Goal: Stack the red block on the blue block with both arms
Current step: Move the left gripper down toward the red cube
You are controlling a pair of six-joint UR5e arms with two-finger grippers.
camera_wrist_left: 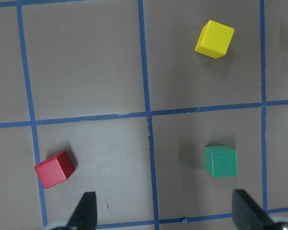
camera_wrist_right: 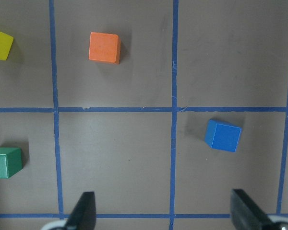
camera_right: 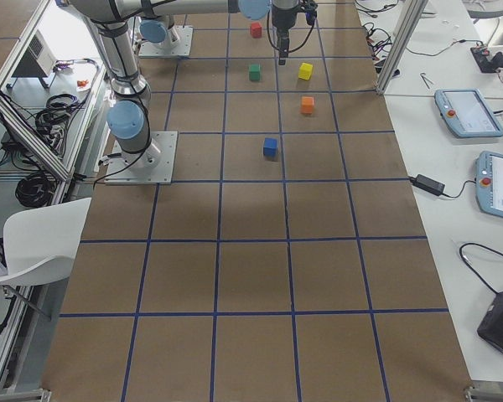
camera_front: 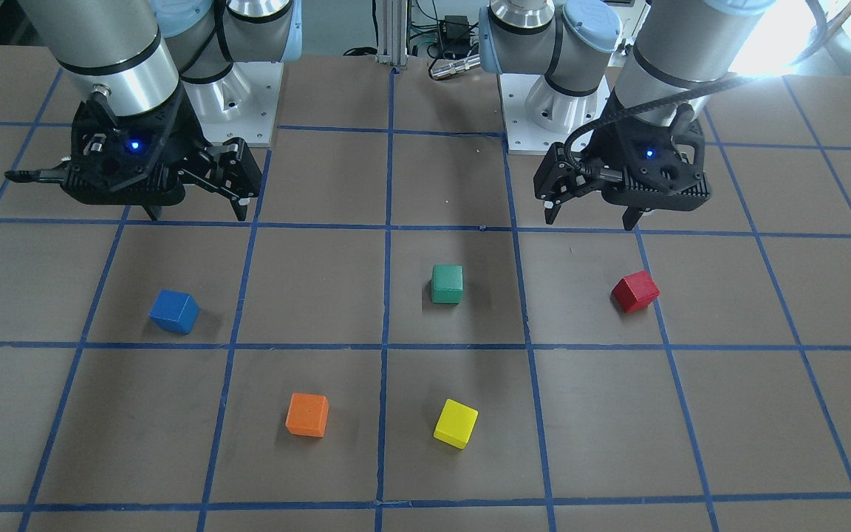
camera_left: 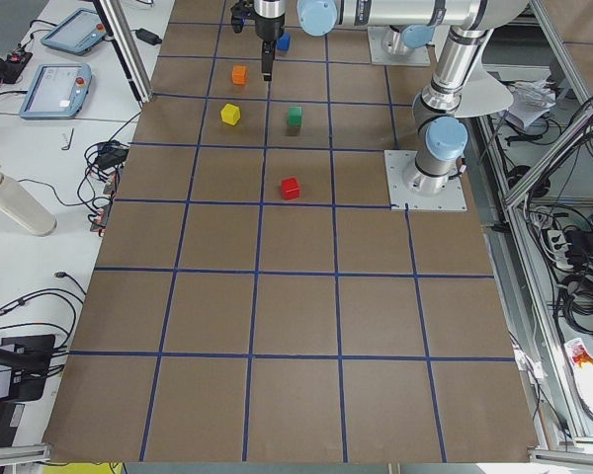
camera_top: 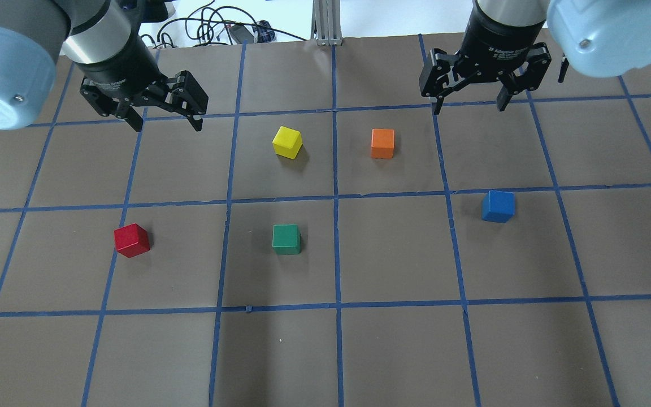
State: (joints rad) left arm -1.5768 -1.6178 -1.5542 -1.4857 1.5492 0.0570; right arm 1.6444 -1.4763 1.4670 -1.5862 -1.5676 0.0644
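The red block (camera_front: 634, 291) sits on the brown gridded table (camera_front: 322, 473); it also shows in the overhead view (camera_top: 131, 239) and the left wrist view (camera_wrist_left: 54, 169). My left gripper (camera_front: 589, 220) (camera_top: 167, 125) (camera_wrist_left: 167, 211) hangs open and empty above the table, apart from the red block. The blue block (camera_front: 173, 311) (camera_top: 498, 206) (camera_wrist_right: 223, 135) rests on the table's other side. My right gripper (camera_front: 196, 214) (camera_top: 470, 107) (camera_wrist_right: 165, 211) hangs open and empty above the table, apart from the blue block.
A green block (camera_top: 286, 238) sits between the red and blue blocks. A yellow block (camera_top: 287, 142) and an orange block (camera_top: 382, 143) lie on the far side from the robot. The arm base plates (camera_front: 241, 111) (camera_front: 551, 125) stand at the table's robot edge.
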